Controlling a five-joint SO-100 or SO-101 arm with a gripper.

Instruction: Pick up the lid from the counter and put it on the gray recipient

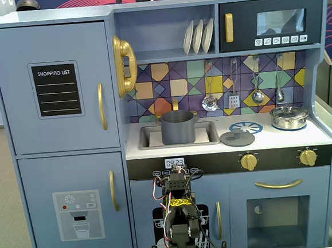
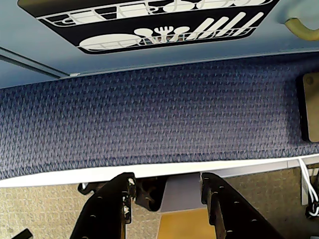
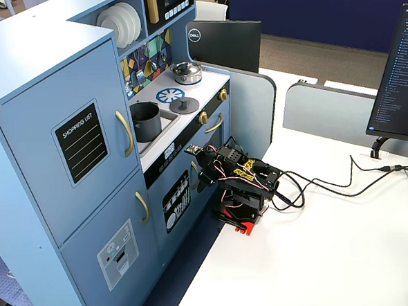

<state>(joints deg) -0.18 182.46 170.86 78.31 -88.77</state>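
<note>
The dark gray lid (image 1: 237,138) lies flat on the pale counter (image 1: 282,139), right of the sink and just in front of the blue burner print; it also shows in the other fixed view (image 3: 184,104). The gray recipient (image 1: 178,127) stands upright in the sink recess, uncovered, and appears in the other fixed view too (image 3: 145,120). My arm (image 1: 178,209) sits folded on the white table, below counter height. My gripper (image 2: 167,184) is open and empty, its jaws wide apart, facing down over the table's edge toward the floor. It is far from the lid.
A shiny silver pot (image 1: 289,117) with its lid stands on the right burner. The dishwasher door print (image 2: 149,20) and blue carpet (image 2: 149,114) lie before the gripper. Cables (image 3: 330,183) trail across the white table (image 3: 321,257). A monitor (image 3: 225,44) stands behind the kitchen.
</note>
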